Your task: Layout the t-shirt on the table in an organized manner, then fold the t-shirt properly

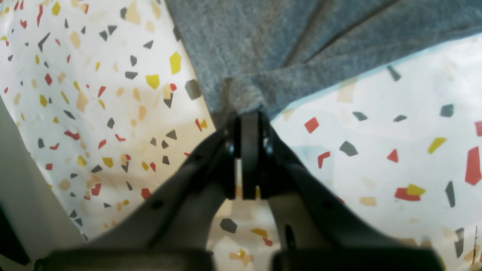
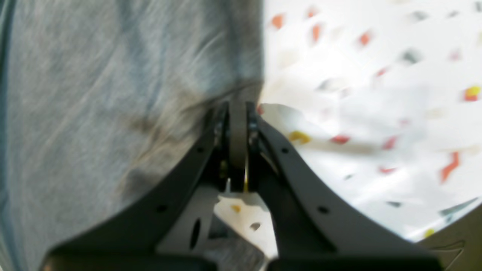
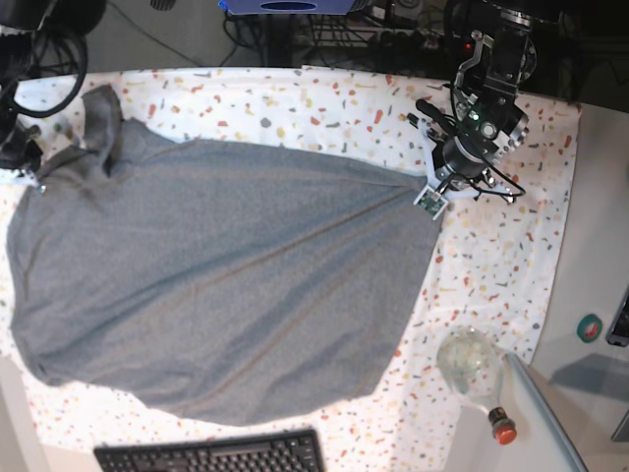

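The grey t-shirt (image 3: pixel 216 275) lies spread across the speckled white table (image 3: pixel 324 108), with long creases running through its middle. My left gripper (image 1: pixel 248 111) is shut on a pointed corner of the t-shirt (image 1: pixel 263 45); in the base view this left gripper (image 3: pixel 432 197) is at the shirt's right edge. My right gripper (image 2: pixel 238 107) is shut at the edge of the t-shirt (image 2: pixel 94 94), where a ridge of the table's cloth (image 2: pixel 339 143) rises beside the fingers. In the base view this right gripper (image 3: pixel 29 175) sits at the shirt's far left, near a sleeve.
A black keyboard (image 3: pixel 211 454) lies at the front edge. A clear glass bottle (image 3: pixel 470 366) with a red cap lies at the front right, by the plain grey side surface (image 3: pixel 600 265). Cables and equipment crowd the back edge.
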Robot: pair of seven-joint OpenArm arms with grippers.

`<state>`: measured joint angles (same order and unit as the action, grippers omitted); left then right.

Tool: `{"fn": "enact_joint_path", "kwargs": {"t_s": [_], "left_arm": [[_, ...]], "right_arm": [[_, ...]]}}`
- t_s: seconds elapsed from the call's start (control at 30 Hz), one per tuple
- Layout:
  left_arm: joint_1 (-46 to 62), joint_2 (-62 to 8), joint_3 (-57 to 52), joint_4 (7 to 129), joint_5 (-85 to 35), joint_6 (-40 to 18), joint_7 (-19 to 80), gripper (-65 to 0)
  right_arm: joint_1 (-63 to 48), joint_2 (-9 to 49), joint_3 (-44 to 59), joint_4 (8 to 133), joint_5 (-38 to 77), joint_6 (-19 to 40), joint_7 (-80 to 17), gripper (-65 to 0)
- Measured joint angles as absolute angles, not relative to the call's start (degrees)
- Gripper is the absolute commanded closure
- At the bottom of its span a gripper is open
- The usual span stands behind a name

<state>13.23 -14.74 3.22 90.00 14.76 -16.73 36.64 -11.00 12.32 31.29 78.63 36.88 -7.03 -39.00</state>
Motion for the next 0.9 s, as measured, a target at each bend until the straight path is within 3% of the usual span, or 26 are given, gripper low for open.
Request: {"fn": "enact_joint_path", "kwargs": {"t_s": [0.2, 0.53, 0.67, 0.9], "left_arm": [[13.3, -14.6, 3.3, 90.0, 14.8, -16.7, 36.6, 0.0], [13.5, -14.8, 3.4, 90.0, 14.8, -16.7, 36.6, 0.0], [14.3, -14.5, 3.6, 90.8, 14.8, -16.7, 36.7, 0.0], [14.2, -13.8, 3.9, 92.3, 14.7, -16.8, 36.8, 0.0]], "right_arm": [[-11.0, 8.8, 31.0, 78.7, 37.3, -7.0, -41.6, 0.0], [-7.9, 11.2, 27.3, 70.5, 38.6, -6.4, -38.2, 0.0], [-13.0, 11.4, 28.7, 74.8, 37.8, -12.7, -37.2, 0.0], [-14.4, 11.0, 28.6, 80.6, 37.2, -16.7, -39.2, 0.0]]}}
